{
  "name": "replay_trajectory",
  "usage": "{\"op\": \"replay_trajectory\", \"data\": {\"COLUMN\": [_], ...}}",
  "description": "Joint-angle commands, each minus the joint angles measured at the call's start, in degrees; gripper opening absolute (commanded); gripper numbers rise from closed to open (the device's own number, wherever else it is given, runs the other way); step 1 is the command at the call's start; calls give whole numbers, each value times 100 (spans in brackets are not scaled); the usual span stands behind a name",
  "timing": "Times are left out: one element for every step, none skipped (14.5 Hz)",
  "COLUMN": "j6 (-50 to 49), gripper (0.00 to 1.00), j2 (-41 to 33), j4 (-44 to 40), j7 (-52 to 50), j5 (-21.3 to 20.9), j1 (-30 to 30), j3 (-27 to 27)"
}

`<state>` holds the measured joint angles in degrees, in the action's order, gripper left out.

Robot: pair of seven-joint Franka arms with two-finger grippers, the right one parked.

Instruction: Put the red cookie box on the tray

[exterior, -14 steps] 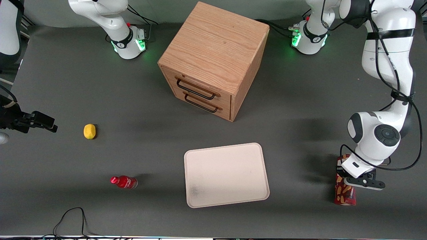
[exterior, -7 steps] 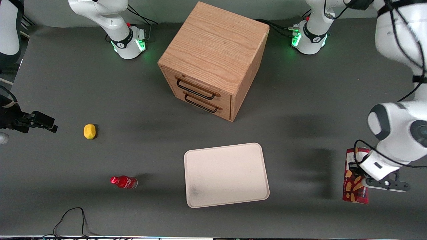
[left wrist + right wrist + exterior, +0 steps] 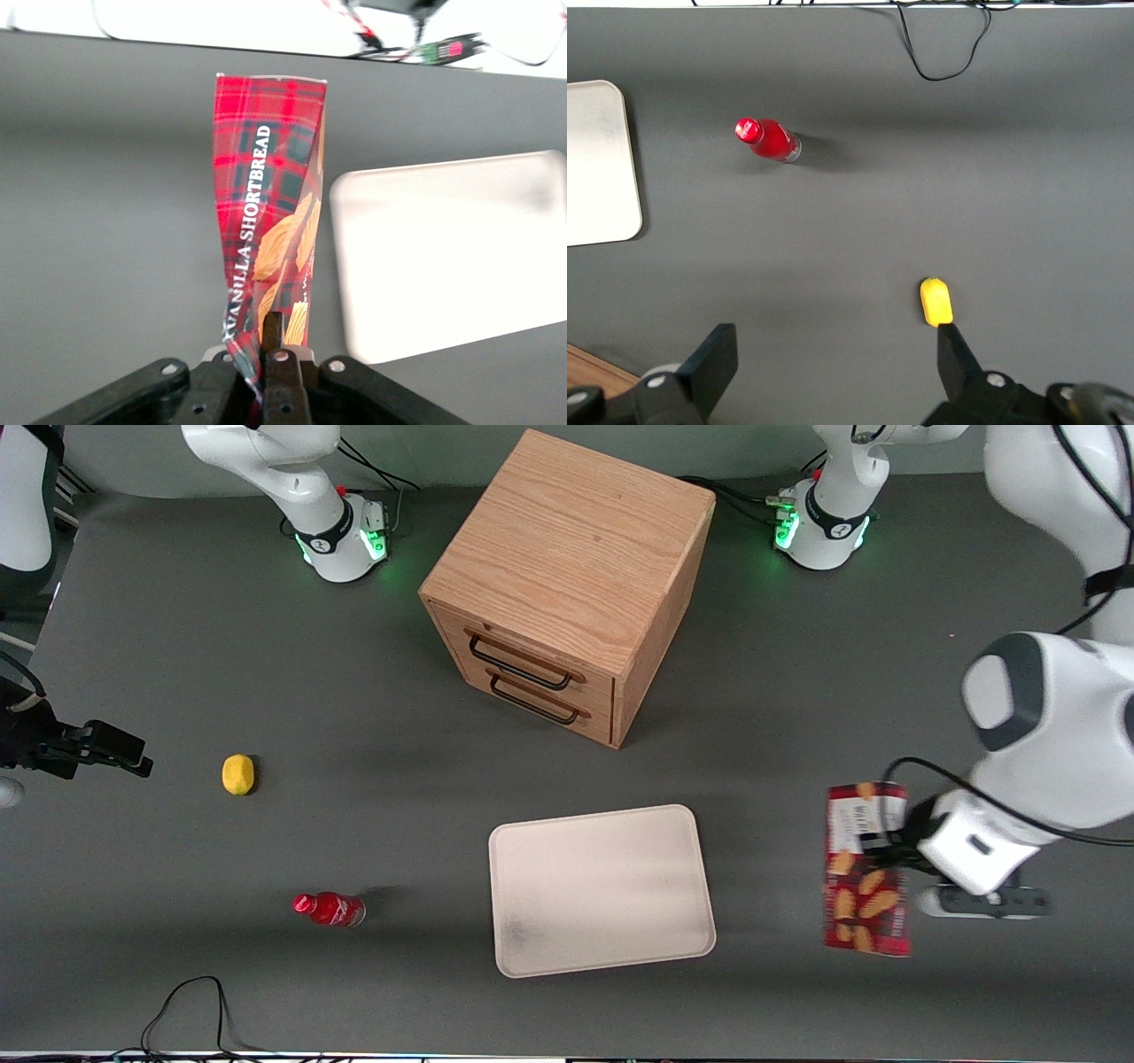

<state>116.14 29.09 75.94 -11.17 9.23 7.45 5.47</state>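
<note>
The red cookie box [image 3: 866,886] is a long tartan-red carton with biscuit pictures and a white label panel. It hangs in the air above the grey table, beside the tray toward the working arm's end. My gripper [image 3: 889,849] is shut on the box's label end. In the left wrist view the box [image 3: 266,204] runs straight out from the gripper [image 3: 261,335], pinched between its fingers. The cream-white tray [image 3: 602,890] lies flat on the table with nothing on it. The left wrist view shows the tray [image 3: 452,257] alongside the box.
A wooden drawer cabinet [image 3: 567,584] stands farther from the front camera than the tray. A small red bottle [image 3: 330,909] and a yellow fruit [image 3: 237,773] lie toward the parked arm's end. A black cable [image 3: 190,1001] loops at the table's near edge.
My gripper has risen with the red cookie box, swung out toward the table's end, then come back toward the tray. The box now faces the camera more flatly.
</note>
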Motion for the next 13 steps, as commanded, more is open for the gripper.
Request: {"op": "replay_trajectory", "data": {"j6": [338,487,671,917,1198,1479,1638,1692,1762,1937,2113,2210,2211], "gripper": [0,0,0,0,0,0,0,0,0,0,0,0,0], "j2": [359,500,675,886,1105,1299,1466,1581,1660,1739,1836,1907,1925], "j4": [-185,-176,-168,-159,-159,-150,-150,-124,-80,-36,16,34,43], "j7": [-1129,-1611,-2025,-2412,-2721,-2906,-2995,-3083,-3215,-3338,-3382,-3392,-3392], "j5": [-515,-1023,-1446,-1754,-1949,-2116,-2283,-2433,-2556,-2618,-2636,-2636,-2636], "j1": [457,581,678,800,932,1055,1135,1179,1188,1188,1188,1197,1232], "j3": [296,375,533,586,587,587,587,587,578,561,543,465,377]}}
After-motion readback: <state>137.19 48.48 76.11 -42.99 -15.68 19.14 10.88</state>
